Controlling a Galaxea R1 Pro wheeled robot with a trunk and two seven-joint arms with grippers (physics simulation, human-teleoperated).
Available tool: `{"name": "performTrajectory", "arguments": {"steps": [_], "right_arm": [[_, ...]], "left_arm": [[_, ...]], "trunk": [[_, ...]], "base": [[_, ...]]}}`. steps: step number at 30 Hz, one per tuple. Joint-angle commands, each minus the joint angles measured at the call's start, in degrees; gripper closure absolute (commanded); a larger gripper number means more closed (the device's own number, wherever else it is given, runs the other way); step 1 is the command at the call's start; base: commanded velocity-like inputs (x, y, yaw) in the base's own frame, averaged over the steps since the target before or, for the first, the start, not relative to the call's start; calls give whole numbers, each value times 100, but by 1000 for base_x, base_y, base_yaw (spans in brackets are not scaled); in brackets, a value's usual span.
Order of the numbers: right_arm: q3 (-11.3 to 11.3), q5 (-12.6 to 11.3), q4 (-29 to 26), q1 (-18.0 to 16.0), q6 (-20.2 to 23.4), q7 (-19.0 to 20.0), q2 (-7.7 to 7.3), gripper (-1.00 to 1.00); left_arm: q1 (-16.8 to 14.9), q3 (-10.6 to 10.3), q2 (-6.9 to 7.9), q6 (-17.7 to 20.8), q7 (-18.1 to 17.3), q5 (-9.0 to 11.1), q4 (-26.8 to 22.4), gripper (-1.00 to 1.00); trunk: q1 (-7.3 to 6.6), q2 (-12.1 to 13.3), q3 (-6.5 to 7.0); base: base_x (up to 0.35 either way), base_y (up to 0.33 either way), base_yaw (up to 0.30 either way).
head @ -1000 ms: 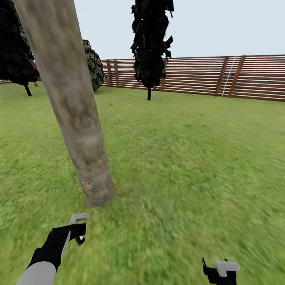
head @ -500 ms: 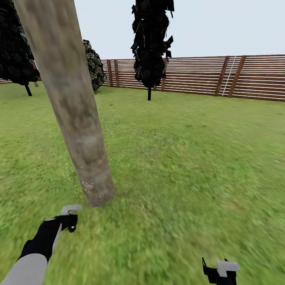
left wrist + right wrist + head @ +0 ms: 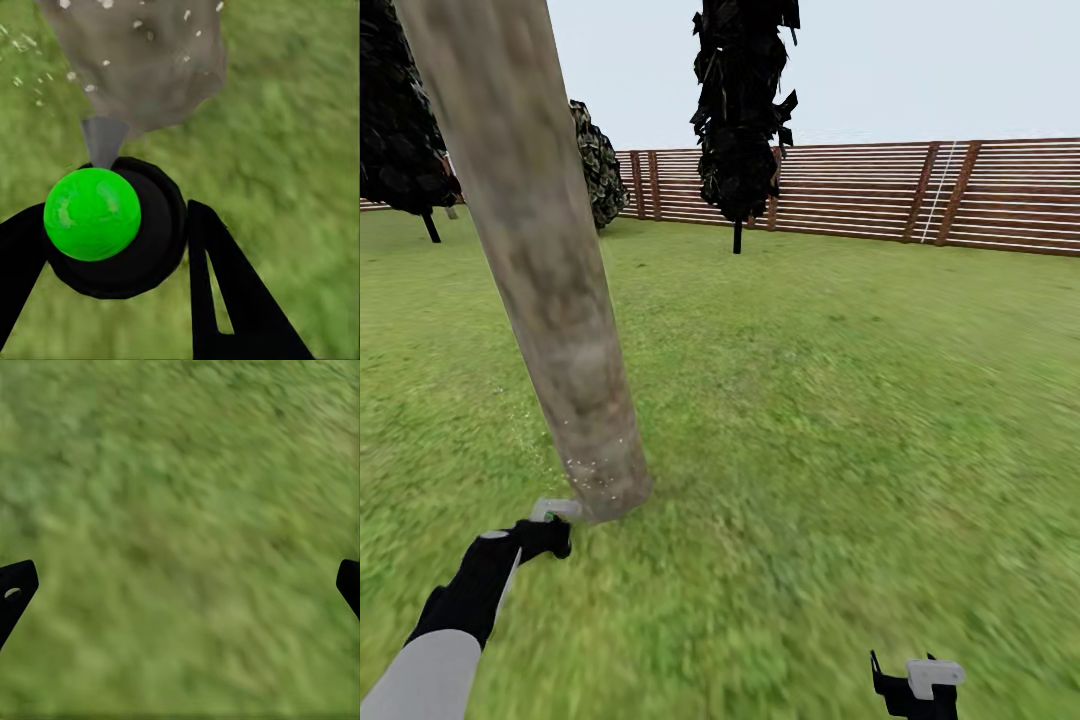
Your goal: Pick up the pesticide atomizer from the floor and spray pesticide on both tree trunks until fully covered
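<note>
1. While idle low at the near right, the right gripper (image 3: pixel 916 688) hangs over bare lawn (image 3: pixel 840 420), fingers spread wide and holding nothing.
2. Near left, the left gripper (image 3: pixel 550 527) clamps the pesticide atomizer (image 3: pixel 112 225), nozzle aimed at the trunk base, likely to wet the bark.
3. Just beyond, the tree trunk (image 3: pixel 550 300) shows pale specks low down.
4. Far off stands the fence (image 3: pixel 860 190).

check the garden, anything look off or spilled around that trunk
White specks dot the trunk near its base and the grass beside it, right in front of the sprayer held in the left gripper. It looks like spray rather than damage. Otherwise nothing stands out.
</note>
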Motion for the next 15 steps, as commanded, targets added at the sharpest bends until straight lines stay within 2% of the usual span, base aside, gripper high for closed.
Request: {"name": "performTrajectory", "arguments": {"steps": [1, 4, 6, 8, 10, 13, 14, 15], "right_arm": [[-32, 61, 6, -4, -14, -31, 0, -100], [-28, 61, 6, -4, -14, -30, 0, -100], [-29, 61, 6, -4, -14, -32, 0, -100], [-33, 61, 6, -4, -14, -30, 0, -100], [-34, 61, 6, -4, -14, -31, 0, -100], [-34, 61, 6, -4, -14, -32, 0, -100], [-33, 61, 6, -4, -15, -33, 0, -100], [-32, 61, 6, -4, -14, -32, 0, -100]], "left_arm": [[8, 74, 64, 25, -144, -14, -97, 100], [58, 92, 44, 17, -208, 12, -295, 100], [60, 82, -207, 13, -213, 1, -367, 100], [32, 76, -361, 22, -216, -9, -385, 100], [12, 75, -418, 41, -227, -10, -515, 100], [7, 112, -364, 210, -245, 4, -907, 100], [9, 130, -278, 445, -253, 10, -1134, 100], [26, 145, -68, 705, -272, 55, -1470, 100]], "trunk": [[-1, -2, -6], [-1, -2, -6], [-1, -2, -6], [-1, -2, -6], [-1, -2, -6], [-1, -2, -6], [-1, -2, -6], [-1, -2, -6]], "base": [[0, 0, 0], [-79, 0, 0], [-303, 0, 0], [-200, 0, 0], [-63, 0, 0], [-13, 0, 0], [-4, 0, 0], [-1, 0, 0]]}}
